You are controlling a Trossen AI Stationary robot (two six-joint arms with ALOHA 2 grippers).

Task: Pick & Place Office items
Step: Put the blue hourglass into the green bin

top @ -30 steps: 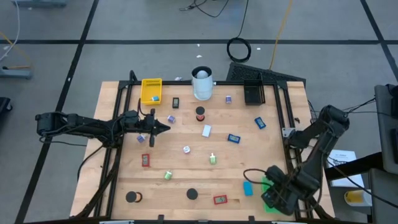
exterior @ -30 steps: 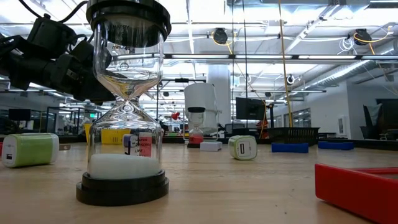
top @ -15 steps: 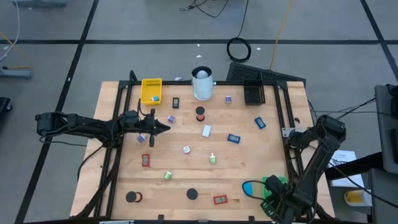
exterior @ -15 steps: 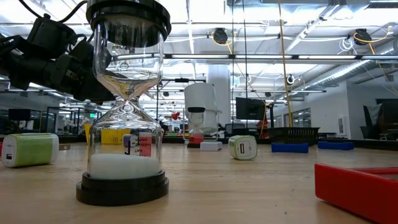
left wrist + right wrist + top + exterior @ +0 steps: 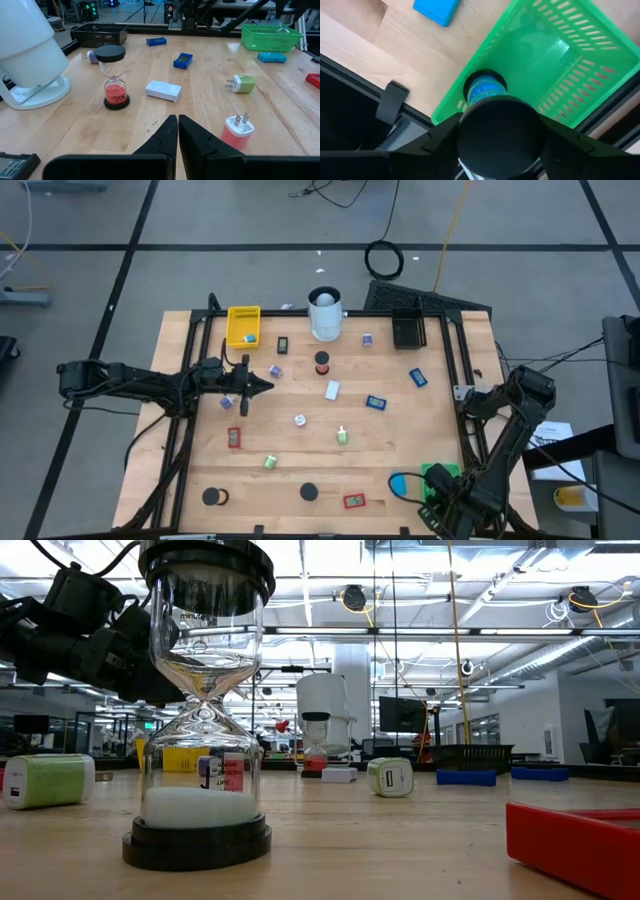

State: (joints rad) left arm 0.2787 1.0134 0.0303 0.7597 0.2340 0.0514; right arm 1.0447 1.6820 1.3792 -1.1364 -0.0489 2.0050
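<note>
Small office items lie scattered on the wooden table [image 5: 300, 450]: an hourglass with red sand [image 5: 116, 75], a white block [image 5: 163, 90], blue blocks, chargers, black discs. My right gripper [image 5: 499, 122] hovers at the near right corner above the green tray [image 5: 555, 60], part open around an hourglass with blue sand [image 5: 485, 91]. In the high view that gripper [image 5: 441, 505] stands just nearside of the green tray [image 5: 437, 474]. My left gripper [image 5: 266, 387] is shut and hangs over the table's left part, touching nothing. My right gripper is around the hourglass's black round end cap [image 5: 500, 145], one finger [image 5: 437, 142] on either side. The fingers come from above, pointing down. The hourglass lies along them, its blue-sand end over the green tray's corner rim; whether it touches the tray I cannot tell.
A blue block [image 5: 436, 9] lies on the wood beside the green tray. The yellow tray [image 5: 243, 326], white cylinder [image 5: 324, 313] and black tray [image 5: 408, 328] stand along the far edge. A tall hourglass with white sand [image 5: 205, 700] stands close before the low camera.
My right gripper has moved toward the table's near edge, uncovering the green tray that it hid a second ago. Since half a second ago it has barely shifted. The left arm has kept still.
</note>
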